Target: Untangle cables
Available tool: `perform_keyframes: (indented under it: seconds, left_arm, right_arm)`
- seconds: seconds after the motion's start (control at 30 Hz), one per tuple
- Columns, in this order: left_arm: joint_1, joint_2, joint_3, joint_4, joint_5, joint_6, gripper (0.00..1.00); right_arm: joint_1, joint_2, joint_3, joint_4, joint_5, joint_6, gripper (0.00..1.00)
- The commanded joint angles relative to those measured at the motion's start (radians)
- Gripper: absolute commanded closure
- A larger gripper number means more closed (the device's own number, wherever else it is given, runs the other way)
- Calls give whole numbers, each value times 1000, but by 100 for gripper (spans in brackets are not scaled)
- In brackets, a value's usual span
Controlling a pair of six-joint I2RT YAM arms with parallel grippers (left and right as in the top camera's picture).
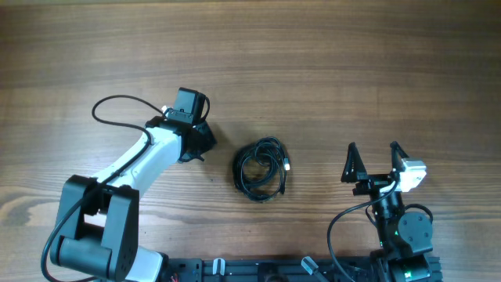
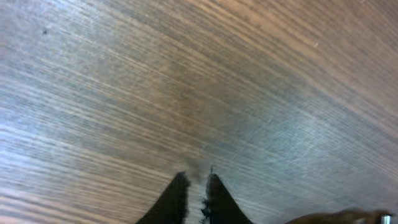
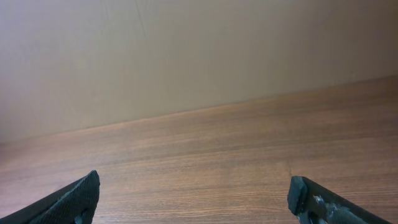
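The cables (image 1: 261, 168) lie as one small coiled black bundle on the wooden table (image 1: 329, 70), a silvery plug end showing on its right side. My left gripper (image 1: 205, 142) rests just left of the bundle, apart from it. In the left wrist view its two dark fingers stand almost together just above bare wood, a thin slit between them and nothing in it (image 2: 198, 186). My right gripper (image 1: 373, 160) sits to the right of the bundle near the front edge, wide open and empty (image 3: 196, 193).
The left arm's own thick black wire (image 1: 117, 106) loops over the table behind the arm. A pale wall (image 3: 186, 50) rises beyond the table's far edge in the right wrist view. A dark blurred shape (image 2: 348, 218) shows at the bottom right of the left wrist view.
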State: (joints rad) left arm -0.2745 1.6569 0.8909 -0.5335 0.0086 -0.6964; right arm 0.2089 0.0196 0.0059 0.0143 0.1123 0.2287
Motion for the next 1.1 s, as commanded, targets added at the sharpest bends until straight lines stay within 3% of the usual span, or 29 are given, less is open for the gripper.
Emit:
perform_keyframes:
  seconds: [0.0, 0.17, 0.2, 0.4, 0.47, 0.6, 0.63, 0.73, 1.07]
  left_arm:
    - [2, -23, 4, -10, 2, 0, 96]
    - [2, -23, 4, -9, 1, 0, 95]
    - [2, -23, 4, -9, 1, 0, 84]
    - [2, -23, 4, -8, 1, 0, 81]
    - [2, -23, 4, -8, 1, 0, 72]
    - [2, -23, 4, -8, 1, 0, 65]
    - [2, -23, 4, -8, 1, 0, 59]
    - [2, -23, 4, -9, 1, 0, 0]
    - [2, -23, 4, -9, 1, 0, 0]
  right_arm:
    - [3, -3, -1, 3, -2, -17, 0]
    - [3, -3, -1, 3, -2, -17, 0]
    - [3, -3, -1, 3, -2, -17, 0]
    - [3, -3, -1, 3, -2, -17, 0]
    - [3, -3, -1, 3, -2, -17, 0]
    - [3, -3, -1, 3, -2, -17, 0]
    - [3, -3, -1, 3, -2, -17, 0]
    - [3, -3, -1, 3, -2, -17, 0]
    - [3, -3, -1, 3, -2, -17, 0]
